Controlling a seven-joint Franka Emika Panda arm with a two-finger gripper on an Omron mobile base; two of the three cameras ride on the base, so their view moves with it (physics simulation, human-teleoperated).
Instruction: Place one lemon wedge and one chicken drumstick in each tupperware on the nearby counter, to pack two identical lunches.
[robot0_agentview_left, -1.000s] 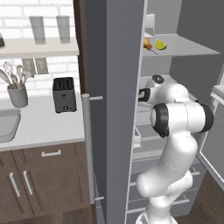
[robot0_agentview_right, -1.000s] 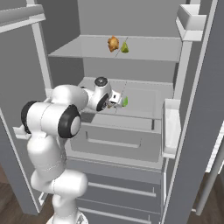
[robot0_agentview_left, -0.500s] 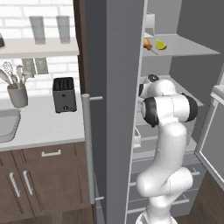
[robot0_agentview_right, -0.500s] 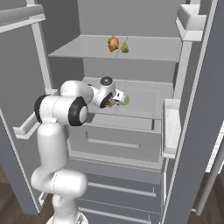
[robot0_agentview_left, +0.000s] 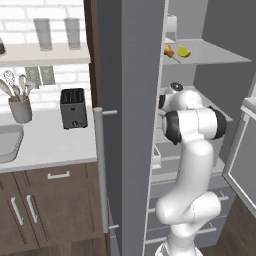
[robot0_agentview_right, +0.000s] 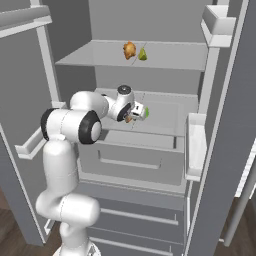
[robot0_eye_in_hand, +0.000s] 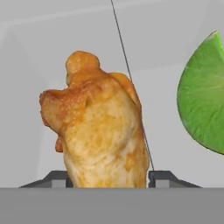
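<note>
A golden-brown chicken drumstick (robot0_eye_in_hand: 98, 127) lies on its side on the fridge shelf, a green lemon wedge (robot0_eye_in_hand: 204, 98) just beside it. A second drumstick (robot0_agentview_right: 129, 50) and wedge (robot0_agentview_right: 142, 54) lie together on the upper shelf.

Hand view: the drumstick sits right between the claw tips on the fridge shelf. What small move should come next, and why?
Probably finish closing the claw on the chicken drumstick, then lift. Its finger tips flank the drumstick's base on both sides, so it looks centred. The lemon wedge lies apart to one side, so closing should not catch it.
</note>
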